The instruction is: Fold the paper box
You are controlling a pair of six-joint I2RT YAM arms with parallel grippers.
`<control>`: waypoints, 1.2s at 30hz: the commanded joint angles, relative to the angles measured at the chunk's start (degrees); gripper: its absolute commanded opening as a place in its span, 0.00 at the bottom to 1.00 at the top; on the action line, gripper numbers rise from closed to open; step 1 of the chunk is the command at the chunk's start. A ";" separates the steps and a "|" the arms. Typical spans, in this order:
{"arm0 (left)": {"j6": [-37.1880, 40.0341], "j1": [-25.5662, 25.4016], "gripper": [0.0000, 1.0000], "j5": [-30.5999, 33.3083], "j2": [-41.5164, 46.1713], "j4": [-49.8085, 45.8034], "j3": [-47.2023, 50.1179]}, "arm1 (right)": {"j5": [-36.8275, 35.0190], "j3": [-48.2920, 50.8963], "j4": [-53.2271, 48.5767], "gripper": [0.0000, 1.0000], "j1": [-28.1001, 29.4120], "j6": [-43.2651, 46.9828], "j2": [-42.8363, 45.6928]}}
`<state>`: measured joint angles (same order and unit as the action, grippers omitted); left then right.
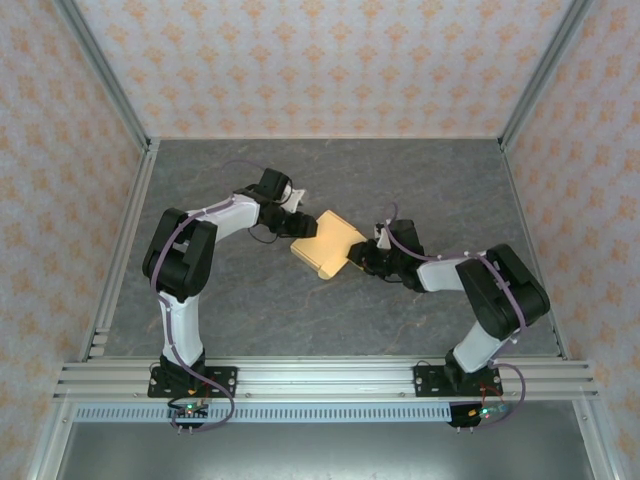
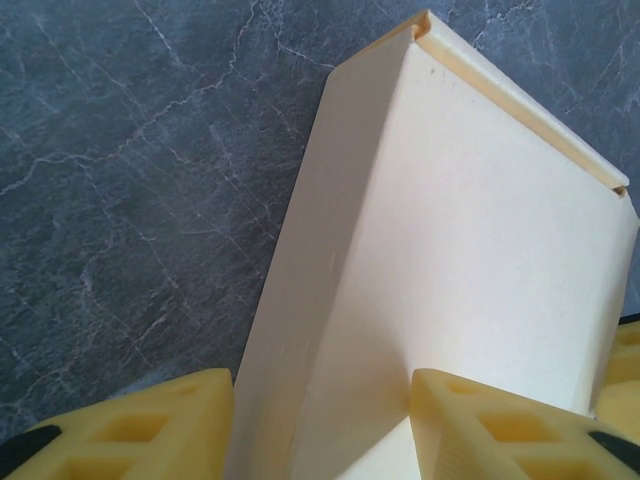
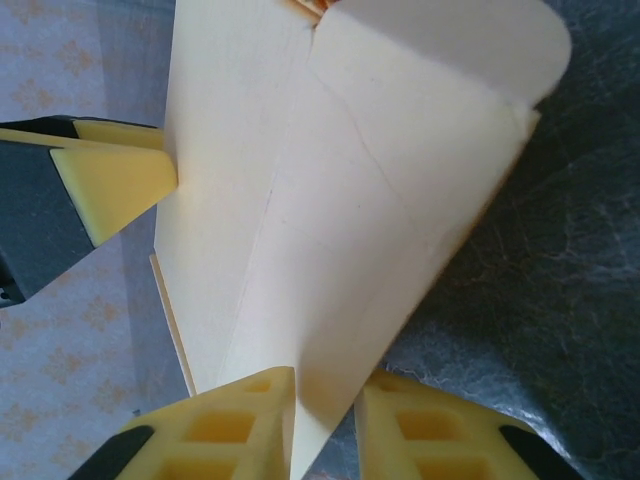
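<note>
Centrally on the grey table [image 1: 250, 320], the paper box [image 1: 326, 243] is lying; the right gripper [image 3: 325, 430] is closing on its flap, while the left gripper [image 2: 322, 430] is straddling one edge, though whether it is clamping I cannot tell

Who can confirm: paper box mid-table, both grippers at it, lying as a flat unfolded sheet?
Not flat: the paper box is folded into a small rectangular shape with raised walls, as the left wrist view shows. The rest holds: middle of the table, left gripper and right gripper both at it.
</note>
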<state>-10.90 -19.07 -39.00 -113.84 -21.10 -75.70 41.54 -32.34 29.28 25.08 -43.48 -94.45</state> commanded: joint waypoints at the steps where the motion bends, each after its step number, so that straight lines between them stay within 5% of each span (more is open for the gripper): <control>1: -2.07 0.29 0.48 -0.83 0.11 0.03 1.39 | 0.21 0.28 6.23 0.17 0.14 -1.01 -1.04; 12: -6.99 0.35 0.46 -4.84 0.82 3.56 5.03 | 1.16 1.19 13.79 0.00 0.04 -4.57 1.00; 36: -7.99 0.35 0.44 -7.33 1.45 4.49 6.56 | -0.89 0.42 6.61 0.00 0.10 -2.23 8.00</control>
<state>-19.46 -17.58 -45.69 -112.71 -13.41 -70.59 41.08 -31.07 34.28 24.93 -47.92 -87.77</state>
